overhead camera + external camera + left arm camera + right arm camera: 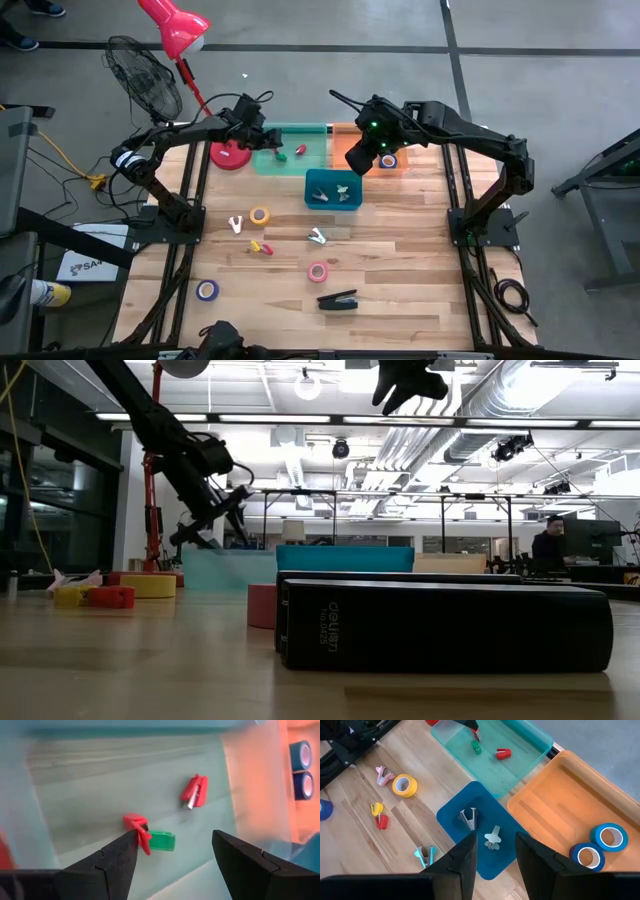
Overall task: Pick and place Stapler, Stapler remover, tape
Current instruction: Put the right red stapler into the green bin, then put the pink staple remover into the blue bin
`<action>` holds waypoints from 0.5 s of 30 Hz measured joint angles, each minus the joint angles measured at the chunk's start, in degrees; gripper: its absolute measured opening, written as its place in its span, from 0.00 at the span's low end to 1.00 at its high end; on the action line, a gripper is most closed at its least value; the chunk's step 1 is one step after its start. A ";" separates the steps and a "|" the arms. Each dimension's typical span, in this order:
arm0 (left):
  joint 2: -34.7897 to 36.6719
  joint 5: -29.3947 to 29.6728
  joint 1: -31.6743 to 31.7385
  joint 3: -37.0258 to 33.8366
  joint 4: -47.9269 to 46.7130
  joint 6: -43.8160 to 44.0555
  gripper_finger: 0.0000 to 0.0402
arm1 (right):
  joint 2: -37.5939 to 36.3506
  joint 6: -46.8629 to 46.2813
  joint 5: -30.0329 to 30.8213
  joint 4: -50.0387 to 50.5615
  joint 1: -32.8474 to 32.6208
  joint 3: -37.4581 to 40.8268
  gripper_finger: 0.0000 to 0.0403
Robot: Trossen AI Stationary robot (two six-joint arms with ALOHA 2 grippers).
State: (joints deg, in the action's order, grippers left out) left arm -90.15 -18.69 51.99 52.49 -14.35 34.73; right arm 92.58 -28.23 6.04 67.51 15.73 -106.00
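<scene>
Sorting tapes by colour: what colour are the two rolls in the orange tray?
Blue, both rolls; clearest in the right wrist view.

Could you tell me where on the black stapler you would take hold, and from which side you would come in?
I would grip the stapler across its narrow width near mid-length, coming straight down from above. It lies flat on the table, long and slim, lengthwise across it, with bare wood all round, so the jaws can straddle its long sides. The pink tape roll lies close by but apart from it.
</scene>
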 joint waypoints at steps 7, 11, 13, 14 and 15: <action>0.00 -2.03 -0.28 0.00 0.43 -0.46 0.62 | 0.00 0.00 0.78 0.00 0.00 0.00 0.31; 0.00 -3.06 -1.89 0.59 0.97 -2.42 0.62 | 0.00 0.00 1.09 0.00 -0.02 0.00 0.31; 0.00 -3.05 -3.14 1.65 0.70 -3.97 0.62 | 0.02 0.00 1.11 0.00 0.00 0.00 0.31; 0.00 -3.02 -3.86 2.26 0.83 -4.86 0.62 | 0.02 0.00 1.11 0.00 -0.02 0.00 0.31; 0.00 -2.89 -4.64 2.89 0.85 -5.70 0.62 | 0.02 0.00 1.10 -0.01 -0.02 0.00 0.31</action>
State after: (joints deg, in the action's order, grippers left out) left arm -90.15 -21.58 47.35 55.38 -13.50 29.03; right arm 92.60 -28.23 7.15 67.49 15.70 -106.00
